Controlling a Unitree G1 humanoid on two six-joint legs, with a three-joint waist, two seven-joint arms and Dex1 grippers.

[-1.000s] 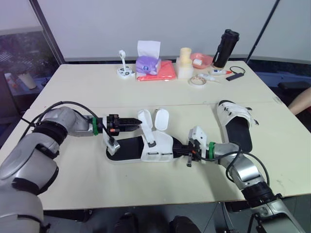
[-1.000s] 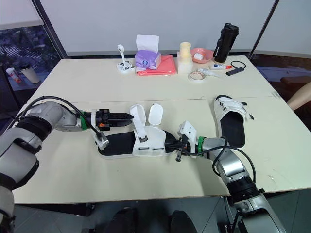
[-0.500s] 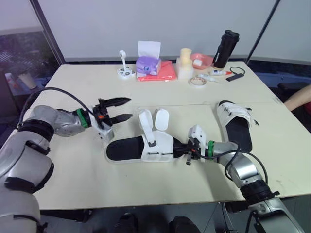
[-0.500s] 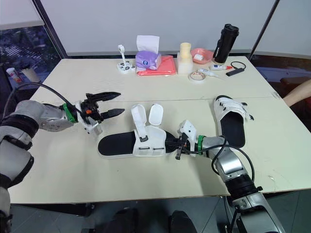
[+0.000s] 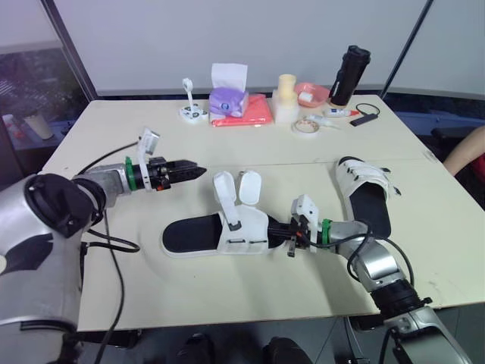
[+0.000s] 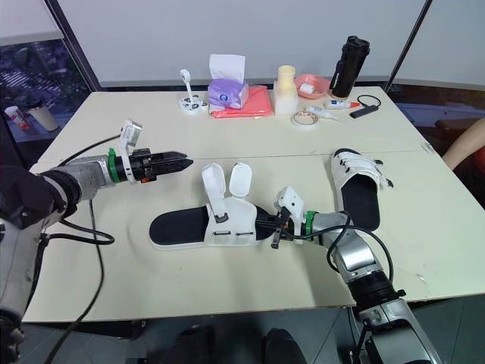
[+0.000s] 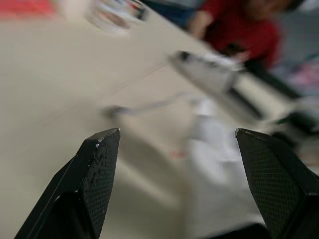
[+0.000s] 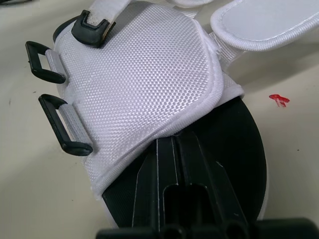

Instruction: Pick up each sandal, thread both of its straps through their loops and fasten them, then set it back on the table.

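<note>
Pulled back left and close to the unfastened sandal [image 5: 198, 235] lying near-centre on the table [image 5: 250, 144], the left gripper [image 5: 195, 168] hovers wide open, leaving both straps [image 5: 224, 186] unthreaded, while the right gripper [image 5: 275, 229] seems clamped on its toe.

The left gripper [image 5: 197, 168] has drawn back from the open sandal [image 5: 220, 231]. A second ago it was at the rear strap with fingers together; now it hangs above the table [image 5: 114, 121], close to the strap, wrist turned over, fingers spread.
</note>
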